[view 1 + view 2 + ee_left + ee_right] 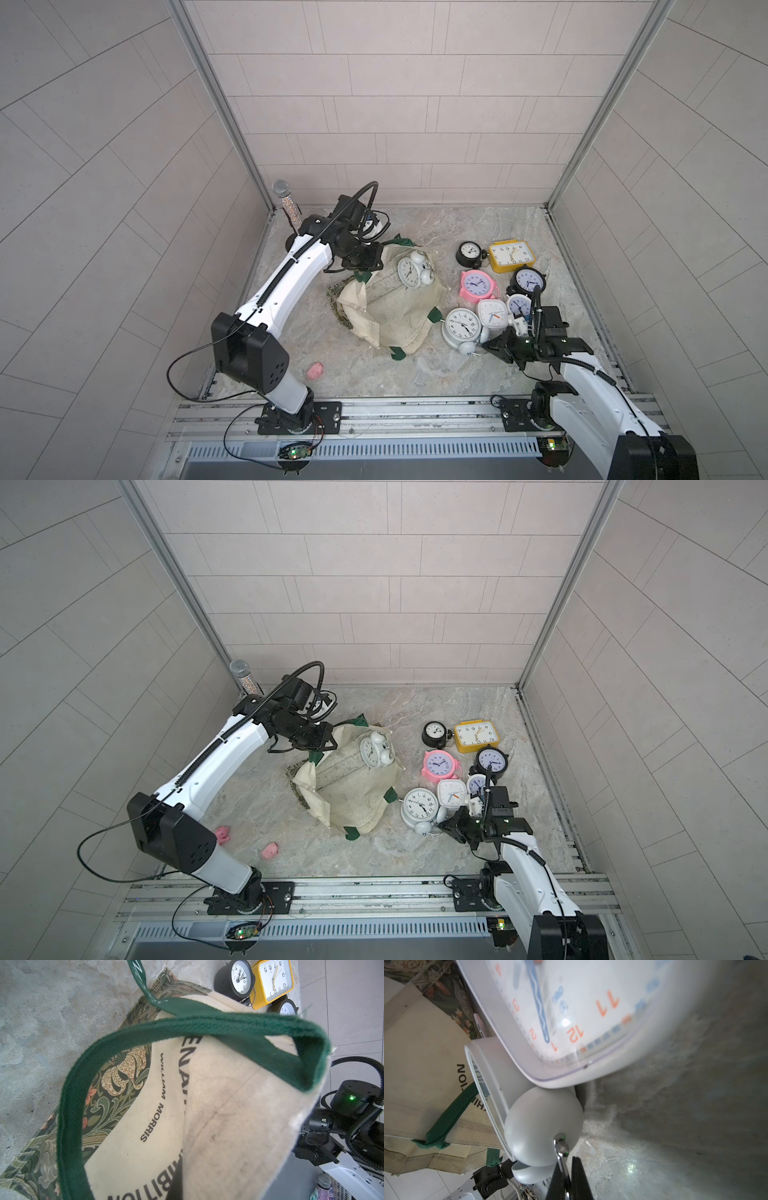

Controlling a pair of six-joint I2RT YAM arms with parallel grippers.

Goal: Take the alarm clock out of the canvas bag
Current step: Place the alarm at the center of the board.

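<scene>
Both top views: clocks (478, 284) crowd right hand (488, 348) clamping white clock's (459, 326) handle (561, 1153); left hand (368, 266) pinches canvas bag (399, 316)

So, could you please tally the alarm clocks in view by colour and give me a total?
White clocks: 4, one lying on the canvas bag
Black clocks: 2
Yellow clock: 1
Pink clock: 1
Total: 8

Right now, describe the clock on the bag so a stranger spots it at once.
Find the cream canvas bag, centre of the table. A white clock with two bells lies face up on its far end. Its lookalike and the other clocks lie right of the bag.
</scene>
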